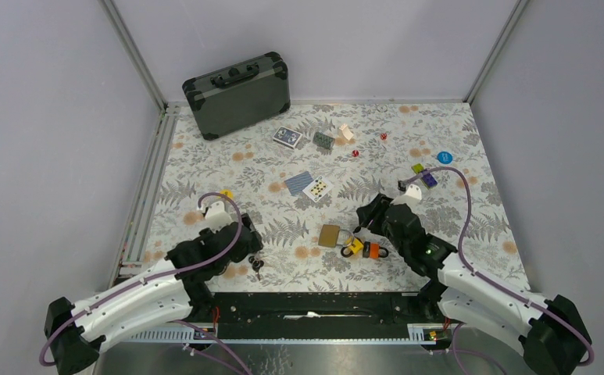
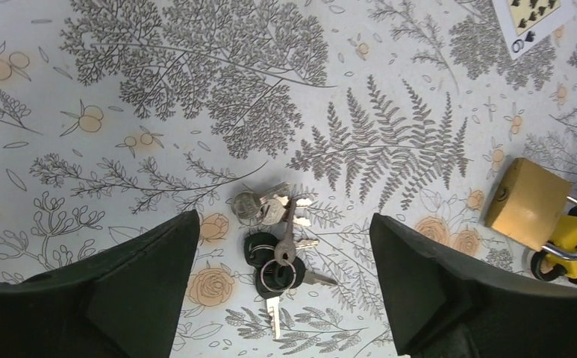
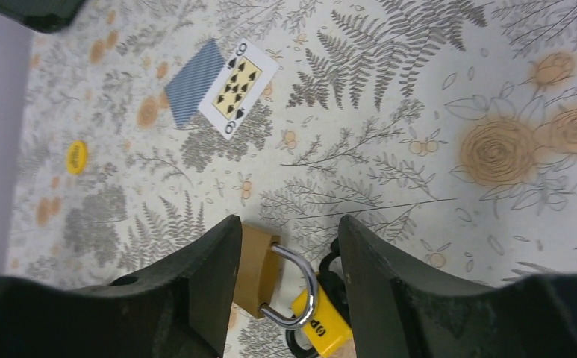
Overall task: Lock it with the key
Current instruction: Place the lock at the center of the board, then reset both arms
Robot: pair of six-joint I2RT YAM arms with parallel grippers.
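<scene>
A bunch of keys (image 1: 257,266) on a ring lies flat on the floral cloth, with black-headed and silver keys (image 2: 278,246) fanned out. My left gripper (image 2: 284,220) hovers over it, open wide, one finger on each side and touching nothing. A brass padlock (image 1: 329,235) lies to the right of the keys, its steel shackle (image 3: 300,280) lying against a small yellow padlock (image 3: 319,322) beside an orange one (image 1: 373,251). My right gripper (image 3: 289,221) is open and hovers beside the shackle.
A grey hard case (image 1: 237,94) leans at the back left. Playing cards (image 1: 310,185), a card deck (image 1: 287,137), red dice (image 1: 355,153), a blue disc (image 1: 444,157), small blocks (image 1: 426,178) and a yellow chip (image 3: 77,156) are scattered across the cloth.
</scene>
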